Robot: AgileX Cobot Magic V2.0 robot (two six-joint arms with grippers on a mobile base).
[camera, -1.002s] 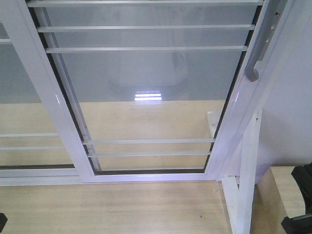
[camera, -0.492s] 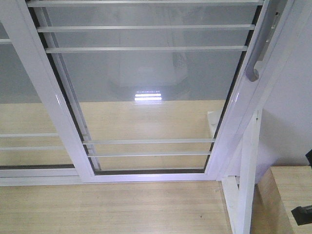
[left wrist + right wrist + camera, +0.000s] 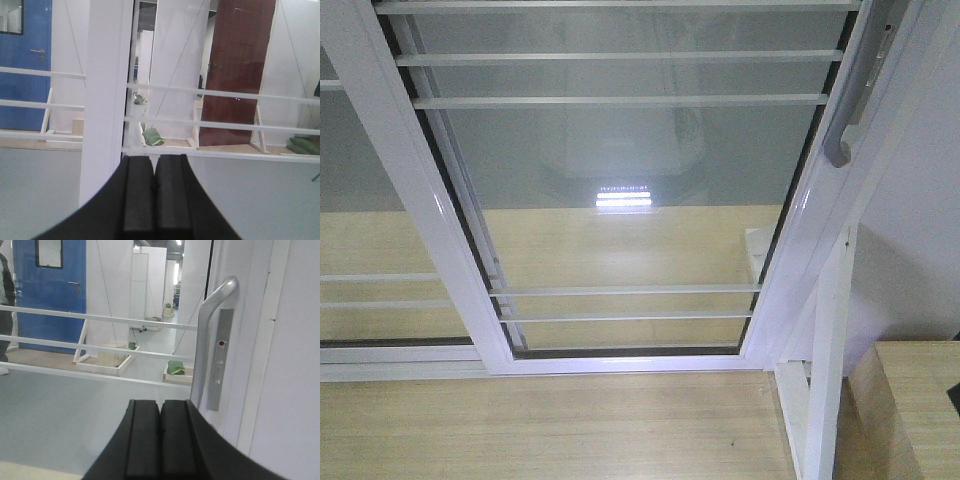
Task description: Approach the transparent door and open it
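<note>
We face the door (image 3: 630, 180) close up: its glass fills the front view, and its handle upright stands by the white jamb (image 3: 920, 150) on the right. The dark piece of the right arm that sat in the lower right corner a second ago is almost gone from that view, and the right wrist camera looks at the pull. We judge the drive up done and the reach begun. The barred panel (image 3: 360, 250) on the left overlaps the door's other upright, so we expect the door to slide that way. The wooden floor (image 3: 550, 420) lies bare before the sill. A white brace (image 3: 825, 350) and a wooden ledge (image 3: 910, 400) crowd the right side, where the arm must pass. The handle (image 3: 212, 330) rises curved and silver, with a lock plate (image 3: 218, 360) just beside it. The right gripper (image 3: 160, 407) is closed on nothing, below and left of the handle, not touching it. The left gripper (image 3: 154, 162) is likewise closed and empty, facing a white upright (image 3: 105, 90)
</note>
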